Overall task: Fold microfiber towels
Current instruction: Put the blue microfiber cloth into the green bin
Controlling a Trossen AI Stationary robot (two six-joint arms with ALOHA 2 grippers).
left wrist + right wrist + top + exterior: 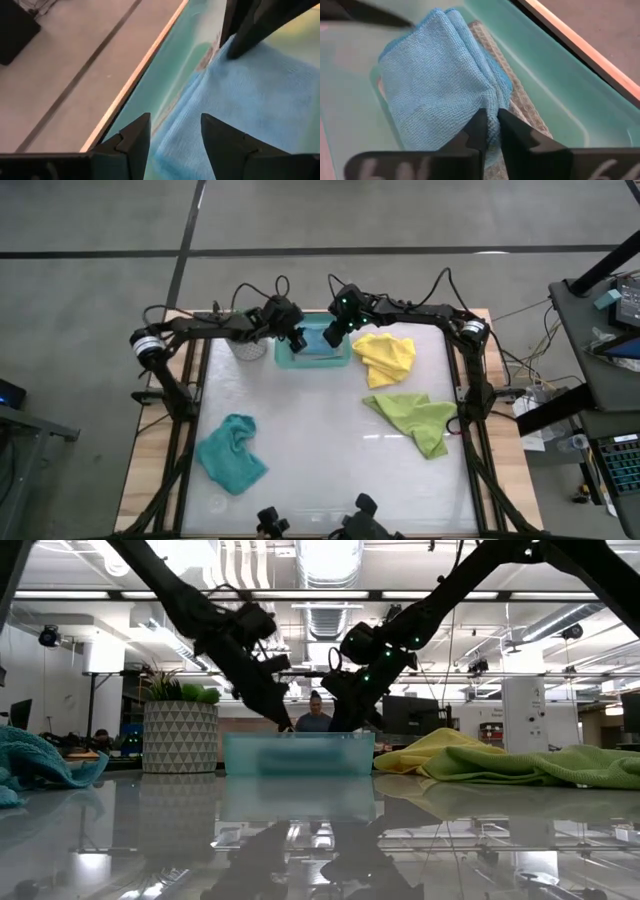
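The folded blue towel (440, 80) lies layered in the teal tray (545, 85) over a grey towel (520, 100); the right gripper (490, 127) pinches its edge, while the left gripper (172, 135) hangs spread apart above it.

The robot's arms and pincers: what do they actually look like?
Both arms are dark, nearly black, built of slim jointed links with silver rings at their elbows and loose black cables looping off them. The right arm's wrist shows small green lights. The left pincer and the right pincer each have two flat, angular black fingers that taper toward the tips.
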